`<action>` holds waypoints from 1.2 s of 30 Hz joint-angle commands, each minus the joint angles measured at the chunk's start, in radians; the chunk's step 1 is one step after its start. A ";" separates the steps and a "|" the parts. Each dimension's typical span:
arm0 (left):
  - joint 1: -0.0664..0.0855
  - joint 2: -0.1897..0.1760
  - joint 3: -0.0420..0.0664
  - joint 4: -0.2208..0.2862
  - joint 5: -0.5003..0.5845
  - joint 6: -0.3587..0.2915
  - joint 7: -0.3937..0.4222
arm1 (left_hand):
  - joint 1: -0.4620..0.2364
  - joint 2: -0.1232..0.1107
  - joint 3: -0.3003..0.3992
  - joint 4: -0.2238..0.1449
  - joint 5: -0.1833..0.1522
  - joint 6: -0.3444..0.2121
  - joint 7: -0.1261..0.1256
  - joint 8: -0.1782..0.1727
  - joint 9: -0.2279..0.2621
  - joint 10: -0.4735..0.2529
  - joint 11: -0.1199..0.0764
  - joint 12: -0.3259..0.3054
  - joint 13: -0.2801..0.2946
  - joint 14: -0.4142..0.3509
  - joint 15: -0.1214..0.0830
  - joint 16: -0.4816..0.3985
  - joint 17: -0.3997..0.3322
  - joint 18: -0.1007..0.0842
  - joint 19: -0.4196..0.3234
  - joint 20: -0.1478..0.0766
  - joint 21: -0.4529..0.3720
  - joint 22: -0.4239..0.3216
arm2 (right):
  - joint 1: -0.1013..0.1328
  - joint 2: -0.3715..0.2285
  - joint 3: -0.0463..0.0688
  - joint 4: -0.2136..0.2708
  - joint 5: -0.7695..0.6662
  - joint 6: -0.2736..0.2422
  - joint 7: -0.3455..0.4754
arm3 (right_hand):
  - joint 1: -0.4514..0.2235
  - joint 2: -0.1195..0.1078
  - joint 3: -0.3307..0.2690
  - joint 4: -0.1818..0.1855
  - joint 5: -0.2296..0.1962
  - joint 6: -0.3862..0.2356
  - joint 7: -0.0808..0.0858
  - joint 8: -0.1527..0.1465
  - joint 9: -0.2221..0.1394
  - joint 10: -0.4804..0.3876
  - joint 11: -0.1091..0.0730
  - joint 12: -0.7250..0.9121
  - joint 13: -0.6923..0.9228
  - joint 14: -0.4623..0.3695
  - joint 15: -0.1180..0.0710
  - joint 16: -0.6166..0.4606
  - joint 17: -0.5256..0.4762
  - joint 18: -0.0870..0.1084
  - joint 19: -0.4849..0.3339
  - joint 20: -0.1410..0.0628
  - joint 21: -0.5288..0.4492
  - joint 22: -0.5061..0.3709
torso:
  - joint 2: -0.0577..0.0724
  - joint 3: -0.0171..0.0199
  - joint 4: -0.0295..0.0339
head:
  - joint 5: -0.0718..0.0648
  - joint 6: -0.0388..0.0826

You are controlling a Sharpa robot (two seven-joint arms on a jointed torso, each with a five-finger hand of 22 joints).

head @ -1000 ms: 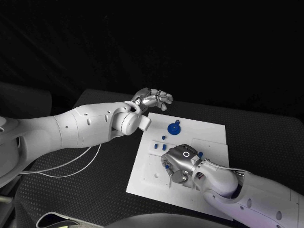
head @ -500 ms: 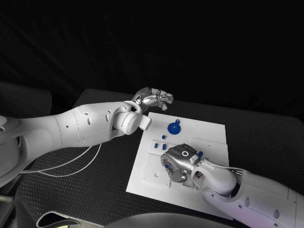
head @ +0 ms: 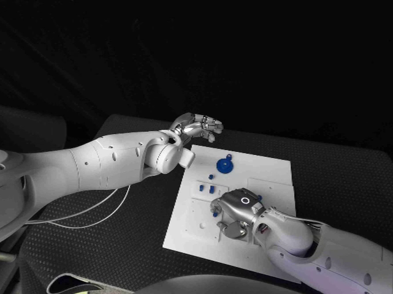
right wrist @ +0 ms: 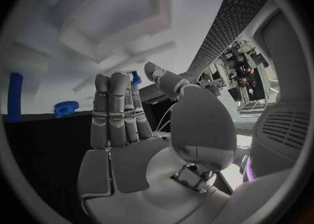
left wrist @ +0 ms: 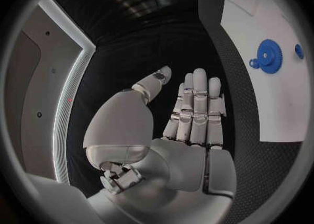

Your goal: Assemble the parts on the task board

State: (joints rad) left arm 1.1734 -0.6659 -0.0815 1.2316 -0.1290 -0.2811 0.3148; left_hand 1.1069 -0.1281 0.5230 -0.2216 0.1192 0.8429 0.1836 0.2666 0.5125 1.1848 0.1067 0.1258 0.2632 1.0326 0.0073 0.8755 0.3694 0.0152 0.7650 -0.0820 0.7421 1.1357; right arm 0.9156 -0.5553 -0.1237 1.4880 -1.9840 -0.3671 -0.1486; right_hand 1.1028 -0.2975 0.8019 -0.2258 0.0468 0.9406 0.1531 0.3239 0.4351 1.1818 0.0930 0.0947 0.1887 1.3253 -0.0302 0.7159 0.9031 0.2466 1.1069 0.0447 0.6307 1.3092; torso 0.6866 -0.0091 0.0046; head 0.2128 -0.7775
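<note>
Right hand (head: 234,213) has edged slightly toward the board's right side since a second ago, staying low over the board; little else has shifted.

Nearest, that hand hovers over the middle of the white task board (head: 267,168), covering whatever parts lie beneath it; only blue slivers peek out beside it at its left and far right edges. From its wrist camera the fingers (right wrist: 112,111) lie straight and close together with the thumb apart, nothing plainly gripped, though a small blue piece (right wrist: 135,78) shows just behind the fingertips and contact cannot be judged. A short blue pin (head: 200,189) stands beyond it, then a round blue gear (head: 225,164) near the far edge. Farthest, the left hand (head: 199,127) hangs off the board's far-left corner, fingers (left wrist: 196,109) extended together, holding nothing.
</note>
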 commanded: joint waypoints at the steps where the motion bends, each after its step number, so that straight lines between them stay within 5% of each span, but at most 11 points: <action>1: 0.001 -0.001 0.001 -0.001 0.006 0.012 0.006 | -0.010 -0.003 0.000 0.004 -0.004 -0.008 -0.003 -0.001 -0.001 -0.005 0.002 -0.006 -0.002 0.003 0.002 -0.006 0.001 0.019 0.007 -0.007 -0.006 0.001 | -0.001 -0.014 0.000 0.013 0.014 -0.055 -0.004 | -0.015 -0.003 -0.019 -0.013 0.004 -0.022 0.006 -0.012 -0.003 -0.022 0.005 -0.009 -0.003 -0.003 0.014 0.006 -0.001 0.015 -0.011 0.002 0.002 0.020 | 0.000 0.0005 -0.0008 | -0.001 0.002; 6: 0.001 -0.004 0.001 -0.002 0.006 0.012 0.006 | -0.010 -0.003 0.000 0.004 -0.004 -0.008 -0.003 -0.002 -0.001 -0.005 0.002 -0.006 -0.002 0.003 0.002 -0.006 0.002 0.019 0.007 -0.007 -0.006 0.001 | 0.004 -0.047 0.012 0.050 0.033 -0.089 0.000 | -0.021 -0.003 -0.032 -0.032 0.003 -0.035 0.012 -0.016 -0.004 -0.039 0.011 -0.020 -0.014 -0.005 0.021 0.013 0.000 0.015 -0.013 0.002 0.005 0.019 | 0.000 0.0011 -0.0005 | -0.005 0.010; 12: 0.001 -0.005 0.001 -0.006 0.006 0.013 0.006 | -0.010 -0.003 0.000 0.004 -0.004 -0.009 -0.003 -0.001 -0.001 -0.005 0.002 -0.006 -0.002 0.003 0.002 -0.006 0.002 0.019 0.007 -0.007 -0.007 0.001 | 0.053 -0.106 0.042 0.110 0.071 -0.088 0.004 | -0.017 -0.003 -0.022 -0.031 0.003 -0.035 0.011 -0.011 -0.001 -0.034 0.011 -0.019 -0.021 0.004 0.020 0.025 0.002 0.015 -0.004 -0.001 0.014 0.019 | 0.000 0.0010 -0.0018 | -0.021 0.025; 16: 0.001 -0.006 0.001 -0.006 0.006 0.014 0.005 | -0.010 -0.003 0.000 0.004 -0.004 -0.009 -0.002 -0.001 -0.001 -0.005 0.002 -0.006 -0.002 0.003 0.002 -0.007 0.002 0.019 0.007 -0.007 -0.007 0.001 | 0.095 -0.156 0.072 0.135 0.123 -0.004 0.007 | -0.009 -0.002 -0.006 -0.020 0.003 -0.024 0.006 -0.001 0.003 -0.015 0.006 -0.011 -0.024 0.015 0.015 0.042 0.007 0.015 0.009 -0.007 0.027 0.020 | 0.000 0.0012 -0.0019 | -0.037 0.038; 17: 0.001 -0.005 0.001 -0.006 0.006 0.015 0.004 | -0.010 -0.003 0.000 0.004 -0.004 -0.009 -0.002 -0.001 -0.001 -0.005 0.002 -0.006 -0.002 0.003 0.002 -0.007 0.003 0.019 0.007 -0.007 -0.007 0.001 | 0.115 -0.173 0.091 0.134 0.142 0.105 -0.015 | -0.004 -0.002 -0.001 -0.018 0.003 -0.024 0.005 0.000 0.003 -0.014 0.005 -0.012 -0.026 0.018 0.015 0.050 0.009 0.015 0.013 -0.009 0.032 0.021 | 0.000 0.0010 -0.0019 | -0.044 0.042; 20: 0.001 -0.004 0.000 -0.006 0.006 0.016 0.004 | -0.010 -0.003 0.000 0.004 -0.004 -0.009 -0.002 -0.001 -0.001 -0.005 0.002 -0.006 -0.002 0.003 0.002 -0.007 0.003 0.019 0.007 -0.007 -0.007 0.001 | 0.151 -0.196 0.094 0.116 0.133 0.218 -0.035 | -0.027 -0.002 -0.021 -0.014 0.004 -0.033 0.001 -0.004 0.001 -0.023 0.010 -0.018 -0.033 0.017 0.019 0.060 0.011 0.015 0.013 -0.009 0.040 0.022 | 0.000 0.0008 -0.0021 | -0.062 0.053; 22: 0.001 -0.002 0.000 -0.006 0.006 0.019 0.005 | -0.010 -0.003 0.000 0.004 -0.004 -0.009 -0.002 -0.001 -0.001 -0.005 0.002 -0.006 -0.002 0.003 0.002 -0.007 0.003 0.019 0.008 -0.007 -0.007 0.002 | 0.170 -0.215 0.094 0.106 0.158 0.241 -0.035 | -0.040 -0.002 -0.047 -0.026 0.004 -0.036 0.008 -0.005 -0.001 -0.032 0.013 -0.023 -0.039 0.008 0.022 0.065 0.012 0.015 0.005 -0.009 0.044 0.022 | 0.000 0.0004 -0.0007 | -0.071 0.058; 31: 0.001 -0.005 0.000 -0.006 0.006 0.019 0.004 | -0.010 -0.004 0.000 0.004 -0.004 -0.009 -0.002 0.000 -0.001 -0.005 0.002 -0.006 -0.002 0.004 0.002 -0.007 0.004 0.019 0.008 -0.007 -0.007 0.002 | 0.174 -0.232 0.093 0.086 0.156 0.234 -0.018 | -0.073 -0.003 -0.128 -0.055 0.008 -0.071 -0.008 -0.020 -0.011 -0.059 0.020 -0.029 -0.062 -0.007 0.029 0.084 0.007 0.015 -0.010 -0.006 0.055 0.019 | 0.002 0.0021 -0.0017 | -0.078 0.062; 36: 0.001 -0.005 0.000 -0.005 0.006 0.020 0.004 | -0.010 -0.004 0.000 0.005 -0.004 -0.009 -0.002 0.000 -0.001 -0.005 0.002 -0.006 -0.002 0.004 0.002 -0.007 0.004 0.019 0.008 -0.007 -0.007 0.002 | 0.159 -0.227 0.082 0.065 0.153 0.239 -0.017 | -0.074 -0.003 -0.144 -0.055 0.006 -0.080 -0.015 -0.022 -0.013 -0.073 0.020 -0.028 -0.072 -0.009 0.029 0.093 0.004 0.015 -0.010 -0.007 0.059 0.018 | 0.001 0.0019 0.0015 | -0.081 0.060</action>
State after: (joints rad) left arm 1.1735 -0.6726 -0.0817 1.2249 -0.1288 -0.2761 0.3133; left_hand 1.1069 -0.1281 0.5230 -0.2216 0.1192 0.8403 0.1810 0.2665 0.5126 1.1847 0.1067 0.1230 0.2632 1.0326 0.0073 0.8719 0.3721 0.0152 0.7650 -0.0820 0.7394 1.1363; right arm 1.0798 -0.7833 -0.0404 1.5554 -1.8328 -0.1622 -0.1695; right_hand 1.0411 -0.2985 0.6623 -0.2799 0.0515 0.8669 0.1379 0.3074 0.4234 1.1163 0.1128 0.0715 0.1179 1.3234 0.0000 0.8037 0.9082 0.2419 1.1018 0.0390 0.6860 1.3093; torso 0.6878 -0.0077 0.0042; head 0.1322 -0.7160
